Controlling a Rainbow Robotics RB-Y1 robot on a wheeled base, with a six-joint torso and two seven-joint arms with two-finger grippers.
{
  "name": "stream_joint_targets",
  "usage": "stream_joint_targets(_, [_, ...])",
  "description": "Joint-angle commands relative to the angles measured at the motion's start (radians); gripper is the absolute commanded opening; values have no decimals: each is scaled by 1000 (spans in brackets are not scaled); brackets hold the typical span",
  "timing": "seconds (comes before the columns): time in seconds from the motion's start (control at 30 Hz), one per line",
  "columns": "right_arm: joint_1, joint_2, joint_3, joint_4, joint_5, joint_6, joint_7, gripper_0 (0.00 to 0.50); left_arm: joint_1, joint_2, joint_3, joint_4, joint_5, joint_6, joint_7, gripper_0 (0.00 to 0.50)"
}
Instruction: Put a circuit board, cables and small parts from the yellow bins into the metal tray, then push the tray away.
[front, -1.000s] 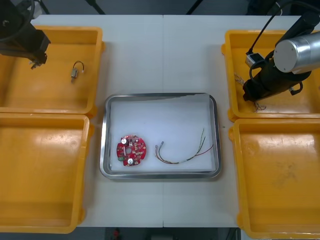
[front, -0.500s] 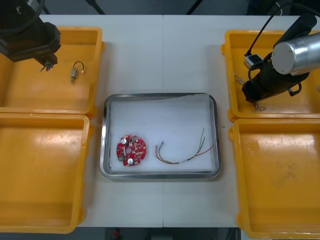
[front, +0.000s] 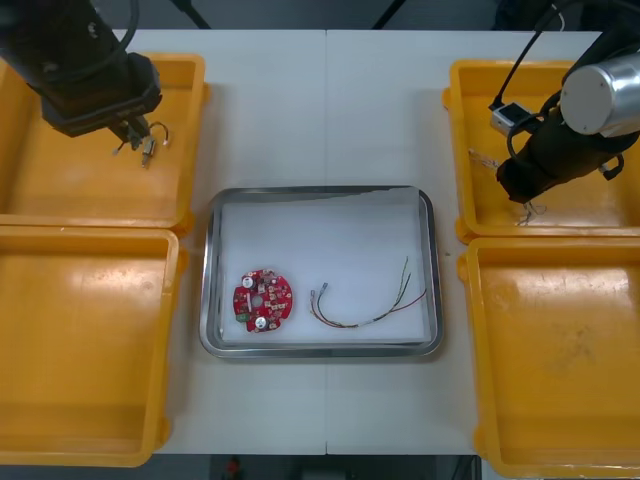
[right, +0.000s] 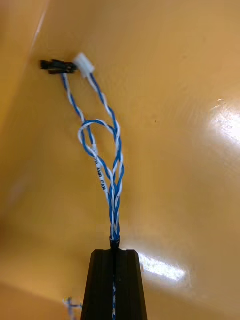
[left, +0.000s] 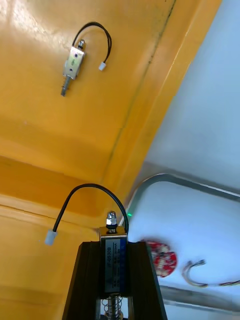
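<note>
My left gripper (front: 128, 135) hangs over the far left yellow bin (front: 60, 190), shut on a small metal part (left: 114, 248) with a black wire loop. A second small metal part (front: 149, 147) (left: 72, 62) lies on that bin's floor beside it. My right gripper (right: 115, 252) is low in the far right yellow bin (front: 580, 215), shut on a twisted blue and white cable (right: 106, 160) that trails away to its connectors. The metal tray (front: 320, 190), white inside, holds a round red circuit board (front: 263, 299) and a thin cable (front: 370, 312).
Both near bins, the left one (front: 80, 420) and the right one (front: 560, 430), show bare floors. More thin wires (front: 478, 158) lie by the far right bin's inner wall. Open table runs between the bins beyond the tray.
The left arm has carried its small metal part rightward across the far left bin. The right gripper has closed on the blue and white cable and shifted slightly right.
</note>
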Motion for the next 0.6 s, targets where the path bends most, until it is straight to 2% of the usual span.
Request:
stream_joint_targets(0.03, [-20,-45,-143,-36,-56,68,97,0,-21,-70,-36,-65,-72,9,166,0])
stream_joint_targets(0.2, [-19,-59,-203,-99,-64,161,147,0,-14,-123,-127,-81,-127,6,278,0])
stream_joint_targets(0.27, [-19,-61,-223,-122,-62,194,147,0,3,-143,-148,-91,-144,-3,315,0])
stream_joint_targets(0.43, [-19,-61,-273,-191,-62,291,141,0,75,-180,-211,-140,-239,-57,409,0])
stream_joint_targets(0.6, [-19,-59,-301,-262,-50,380,133,0,94,-200,-265,-143,-268,-97,482,0])
